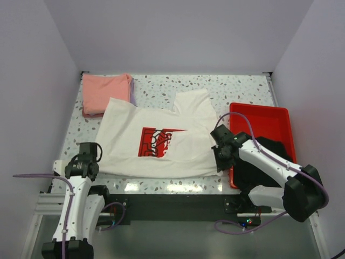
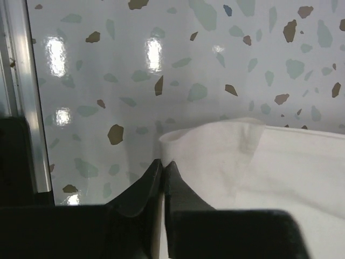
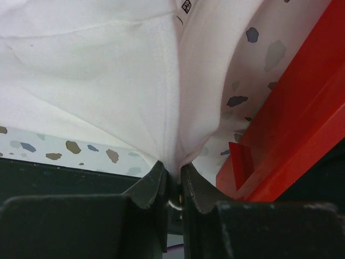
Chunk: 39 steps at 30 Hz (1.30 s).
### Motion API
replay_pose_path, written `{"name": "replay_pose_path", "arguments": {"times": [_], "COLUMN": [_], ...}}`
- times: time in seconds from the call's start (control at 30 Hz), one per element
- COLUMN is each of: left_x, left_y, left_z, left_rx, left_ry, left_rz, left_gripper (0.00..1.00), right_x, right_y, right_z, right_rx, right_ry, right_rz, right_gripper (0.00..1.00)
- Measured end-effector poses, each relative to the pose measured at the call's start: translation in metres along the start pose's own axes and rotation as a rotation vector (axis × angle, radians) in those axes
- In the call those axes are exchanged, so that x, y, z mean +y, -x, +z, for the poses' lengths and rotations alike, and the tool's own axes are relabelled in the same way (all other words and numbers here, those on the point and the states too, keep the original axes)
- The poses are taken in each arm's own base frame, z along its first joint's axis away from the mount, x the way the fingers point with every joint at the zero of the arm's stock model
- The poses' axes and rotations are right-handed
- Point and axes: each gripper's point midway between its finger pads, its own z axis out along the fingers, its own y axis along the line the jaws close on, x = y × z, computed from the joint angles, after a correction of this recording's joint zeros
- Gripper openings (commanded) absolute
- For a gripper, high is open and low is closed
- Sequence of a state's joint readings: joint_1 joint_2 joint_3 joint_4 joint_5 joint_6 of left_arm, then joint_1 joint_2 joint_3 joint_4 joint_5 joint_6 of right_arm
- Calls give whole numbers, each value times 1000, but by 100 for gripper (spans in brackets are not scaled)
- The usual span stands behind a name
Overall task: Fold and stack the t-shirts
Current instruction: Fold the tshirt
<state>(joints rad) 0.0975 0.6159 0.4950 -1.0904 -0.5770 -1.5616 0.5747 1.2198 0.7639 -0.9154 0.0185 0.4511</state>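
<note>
Speckled table (image 1: 161, 89) — cream tee (image 1: 183, 156), near corners between left fingers (image 2: 141, 190), right fingers (image 3: 148, 188)

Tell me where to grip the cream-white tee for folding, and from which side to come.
Grip the cream-white tee at the two corners of its near edge, coming in low from the near side of the table. It lies flat but partly folded over, so only its edges offer a pinch. The left gripper and right gripper are shut on those corners.
</note>
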Motion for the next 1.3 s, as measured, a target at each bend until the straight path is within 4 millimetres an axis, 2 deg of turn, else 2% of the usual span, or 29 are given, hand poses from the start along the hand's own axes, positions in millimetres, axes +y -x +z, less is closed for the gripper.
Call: {"name": "replay_pose_path", "arguments": {"times": [0.07,0.13,0.17,0.2,0.23,0.27,0.3,0.33,0.37,0.5,0.6,0.77,0.87,0.97,1.03,1.07,1.13,1.2,1.23,1.3], "left_x": [4,8,9,10,10,9,8,3,-4,-17,-33,-84,-120,-159,-186,-205,-227,-262,-278,-308], "left_y": [0,0,0,1,1,2,3,6,9,26,40,53,43,22,8,3,-10,-18,-22,-29], "left_z": [1,1,1,1,0,-1,-2,-4,-8,-26,-42,-69,-73,-69,-65,-70,-61,-58,-56,-52], "left_rx": [-3,-10,-11,-13,-15,-17,-18,-24,-28,-47,-69,-70,-32,35,79,99,135,147,151,153], "left_ry": [26,45,49,49,46,38,27,-1,-31,-108,-174,-309,-379,-441,-482,-531,-529,-563,-574,-598], "left_rz": [6,6,1,0,-8,-19,-30,-64,-89,-128,-96,48,156,284,373,417,504,579,610,664], "left_gripper": [32,42,58,66,73,88,97,100,100,100,100,100,100,100,100,100,100,99,94,90], "right_x": [-1,-1,-1,-2,-2,-2,-2,-2,-2,7,11,27,38,48,56,60,68,73,75,76], "right_y": [-1,-2,-2,-2,-2,-2,-2,-2,-2,9,18,40,57,78,96,104,124,141,149,165], "right_z": [0,-1,-1,-1,-1,-2,-2,-3,-5,-15,-24,-47,-64,-77,-80,-81,-81,-82,-83,-84], "right_rx": [4,6,6,5,6,5,3,1,-1,-35,-65,-131,-186,-236,-260,-269,-300,-334,-350,-377], "right_ry": [-4,-5,-5,-6,-7,-8,-7,-6,-5,30,48,118,161,186,195,196,202,213,217,218], "right_rz": [0,0,1,1,2,3,6,5,5,1,2,-24,-37,-47,-51,-53,-52,-47,-43,-30], "right_gripper": [8,18,21,24,31,40,49,58,98,99,99,99,99,99,99,99,99,99,99,99]}}
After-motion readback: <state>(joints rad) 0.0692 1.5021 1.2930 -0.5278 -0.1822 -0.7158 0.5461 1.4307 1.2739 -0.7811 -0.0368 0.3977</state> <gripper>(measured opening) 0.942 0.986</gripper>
